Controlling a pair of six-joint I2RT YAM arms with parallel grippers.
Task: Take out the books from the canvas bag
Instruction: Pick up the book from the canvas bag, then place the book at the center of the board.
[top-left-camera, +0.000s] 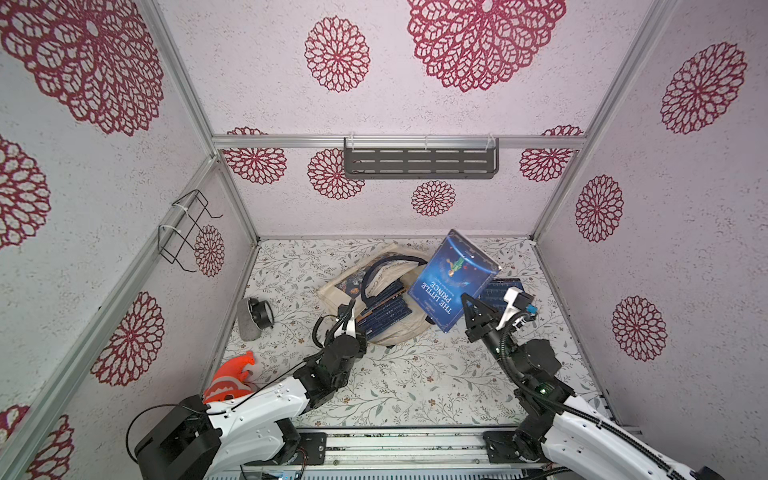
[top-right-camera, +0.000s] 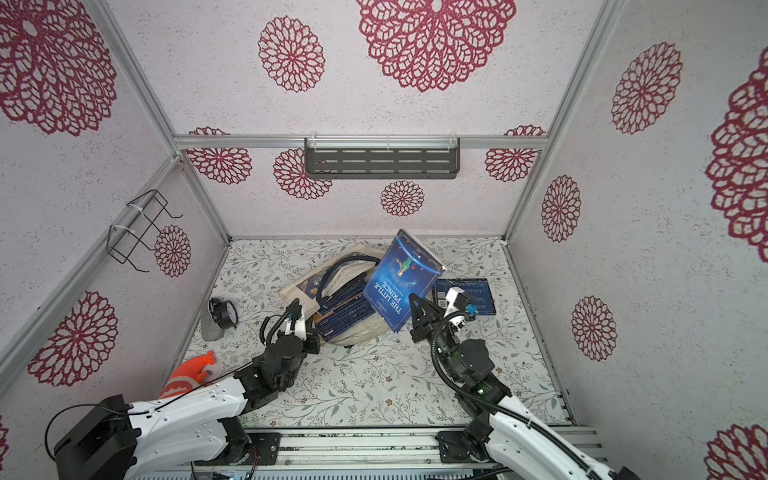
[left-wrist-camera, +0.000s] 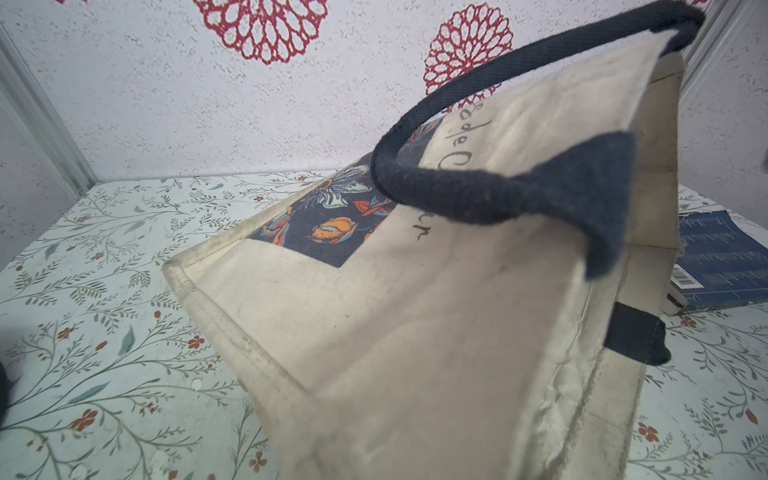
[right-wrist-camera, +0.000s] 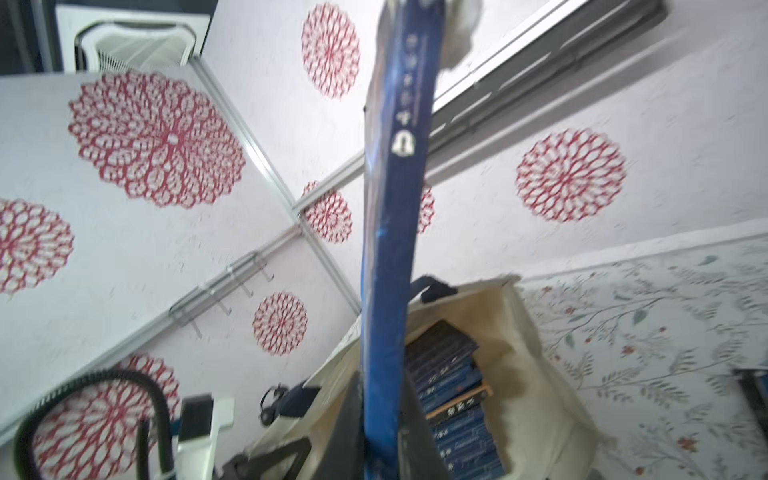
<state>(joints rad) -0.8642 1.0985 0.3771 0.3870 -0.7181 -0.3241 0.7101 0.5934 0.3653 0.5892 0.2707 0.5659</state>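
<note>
At table (top-left-camera: 395, 382) centre, found the canvas bag (top-left-camera: 332, 301) lying on its side, mouth gaping. Saw a stack of dark-blue books (top-left-camera: 384, 309) inside it; made out their spines (right-wrist-camera: 449, 374) in the right wrist view. Located the left fingers (top-left-camera: 346, 311) at the bag's near rim — closed on the cream fabric. Saw, in the left wrist view, the bag wall (left-wrist-camera: 415, 332) standing close to the lens, with a navy handle (left-wrist-camera: 457, 195) looped across it. Located the right fingers (top-left-camera: 478, 309) closed on the near edge of one book, "The Little Prince" (top-left-camera: 451, 282). Found that book held clear of the table, tilted, front cover facing up in both top views. Saw it edge-on in the right wrist view, rising from between the fingers (right-wrist-camera: 345, 436). Noted another book (top-left-camera: 505, 289) flat on the table on the right arm's side, barcode side up. Noted an orange figure (top-left-camera: 232, 372) and a grey object (top-left-camera: 249, 322) near the left wall — well apart from the bag. Noted a slotted dark shelf (top-left-camera: 419, 164) fixed to the back wall.
</note>
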